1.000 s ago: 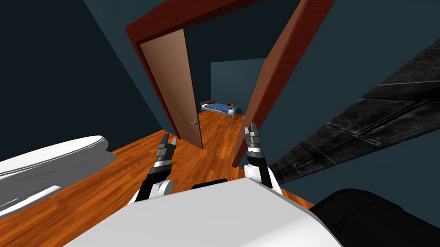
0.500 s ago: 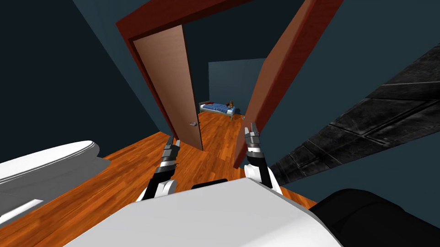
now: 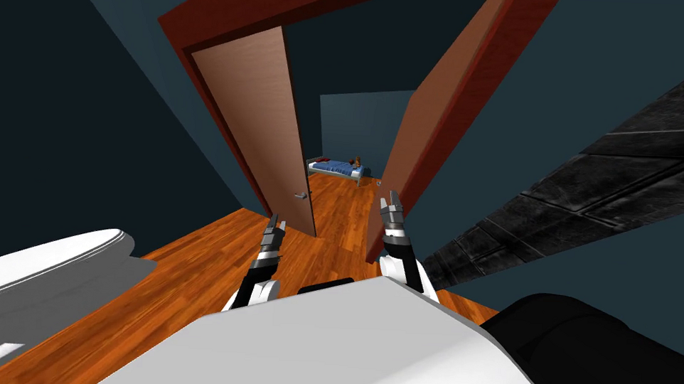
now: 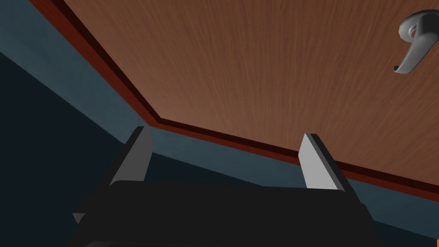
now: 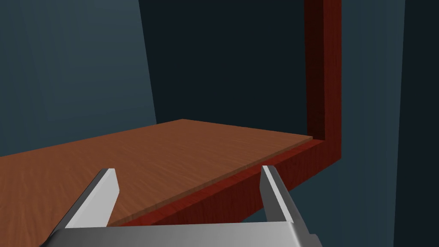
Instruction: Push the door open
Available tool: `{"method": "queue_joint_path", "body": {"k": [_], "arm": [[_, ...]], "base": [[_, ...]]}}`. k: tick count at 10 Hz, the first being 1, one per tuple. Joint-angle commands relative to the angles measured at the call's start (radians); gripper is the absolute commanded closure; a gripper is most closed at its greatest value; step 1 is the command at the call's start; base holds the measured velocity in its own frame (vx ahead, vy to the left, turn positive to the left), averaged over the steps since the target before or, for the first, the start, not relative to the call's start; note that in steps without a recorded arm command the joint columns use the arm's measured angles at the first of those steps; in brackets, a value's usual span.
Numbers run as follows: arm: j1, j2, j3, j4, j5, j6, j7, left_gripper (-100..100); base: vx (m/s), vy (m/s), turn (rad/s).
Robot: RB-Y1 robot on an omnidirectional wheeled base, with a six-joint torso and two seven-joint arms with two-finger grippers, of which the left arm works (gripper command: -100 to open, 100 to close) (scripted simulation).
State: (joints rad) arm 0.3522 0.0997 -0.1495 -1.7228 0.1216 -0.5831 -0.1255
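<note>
Head view: the door [image 3: 261,126], a brown wood-grain panel, stands upright with its long axis vertical. It hangs from the left side of the dark red frame [image 3: 479,91] and is swung part-way into the room beyond. Its free edge, with the handle [image 3: 301,195], points away toward a blue bed [image 3: 338,169]. The left gripper [image 3: 275,224] is over the wood floor [image 3: 188,273], near the door's foot below the handle. The right gripper [image 3: 389,199] is just beside the frame's right post.

Left wrist view: the left gripper [image 4: 226,136] has its fingers [image 4: 315,165] spread wide, holding nothing. They aim at the door [image 4: 257,64] where it meets the frame [image 4: 128,96]. I cannot tell whether they touch it. The grey lever handle [image 4: 412,40] is well off to one side.

Right wrist view: the right gripper [image 5: 188,171] is also spread wide and empty, in front of the brown right-hand door leaf and the frame beside it.
</note>
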Motion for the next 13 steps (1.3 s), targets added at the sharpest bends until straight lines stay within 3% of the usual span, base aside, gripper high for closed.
{"method": "queue_joint_path", "body": {"k": [1, 13], "arm": [[-0.011, 0.001, -0.009, 0.034, 0.004, -0.007, -0.002, -100], [-0.079, -0.005, -0.080, 0.264, 0.032, -0.056, -0.019, -100]], "base": [[0.083, 0.083, -0.079], [0.074, 0.101, -0.074]]}}
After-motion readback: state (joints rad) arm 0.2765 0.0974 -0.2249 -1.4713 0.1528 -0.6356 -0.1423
